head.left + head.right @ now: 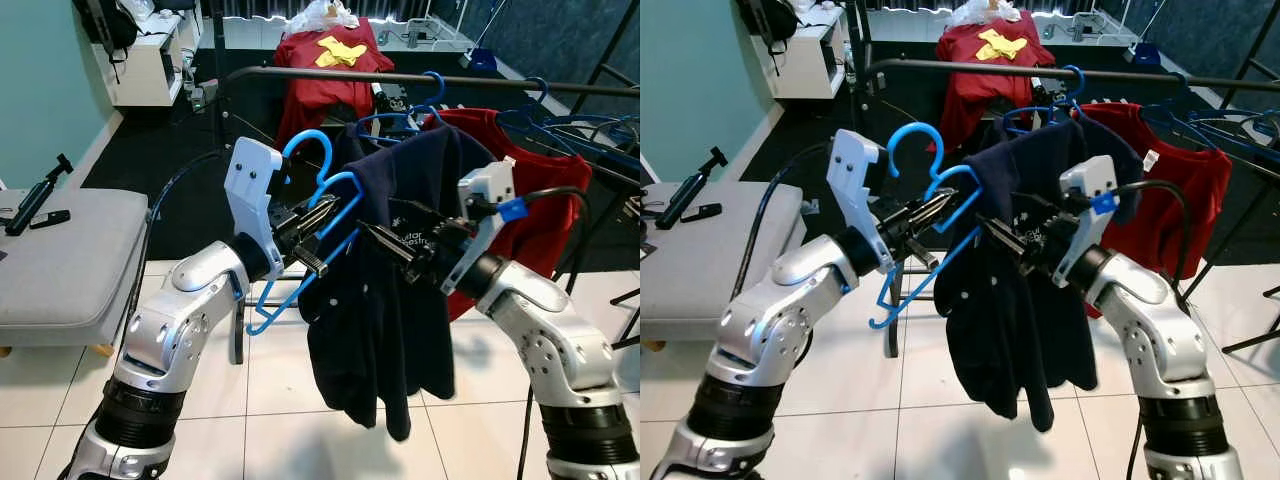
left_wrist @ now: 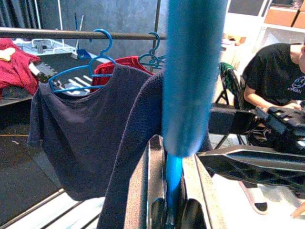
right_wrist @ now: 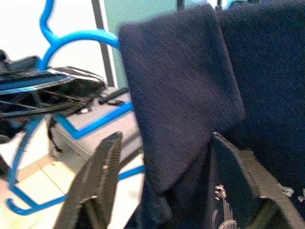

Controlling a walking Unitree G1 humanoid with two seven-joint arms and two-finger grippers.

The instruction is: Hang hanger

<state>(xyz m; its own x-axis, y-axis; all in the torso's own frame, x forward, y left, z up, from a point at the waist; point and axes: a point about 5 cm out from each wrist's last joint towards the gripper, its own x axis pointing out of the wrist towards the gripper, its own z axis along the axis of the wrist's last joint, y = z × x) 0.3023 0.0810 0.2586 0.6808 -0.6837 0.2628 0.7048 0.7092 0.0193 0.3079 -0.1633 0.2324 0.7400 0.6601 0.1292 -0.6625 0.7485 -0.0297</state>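
My left gripper (image 1: 322,216) is shut on a blue plastic hanger (image 1: 290,295), held tilted in front of the clothes rail (image 1: 420,78), with its hook (image 1: 305,150) below the rail. In the left wrist view the hanger's bar (image 2: 174,176) is pinched between the fingers. A navy shirt (image 1: 370,330) is draped over the hanger's right end and hangs down. My right gripper (image 1: 392,240) reaches into that shirt from the right. Its fingers (image 3: 97,181) stand apart with a fold of the navy cloth (image 3: 181,100) between them.
On the rail hang a red shirt (image 1: 540,220), another navy shirt (image 2: 86,124) and several blue hangers (image 1: 545,110). A grey bench (image 1: 60,255) stands at the left. A person (image 2: 274,71) sits off to the right. A red garment (image 1: 330,70) lies further back.
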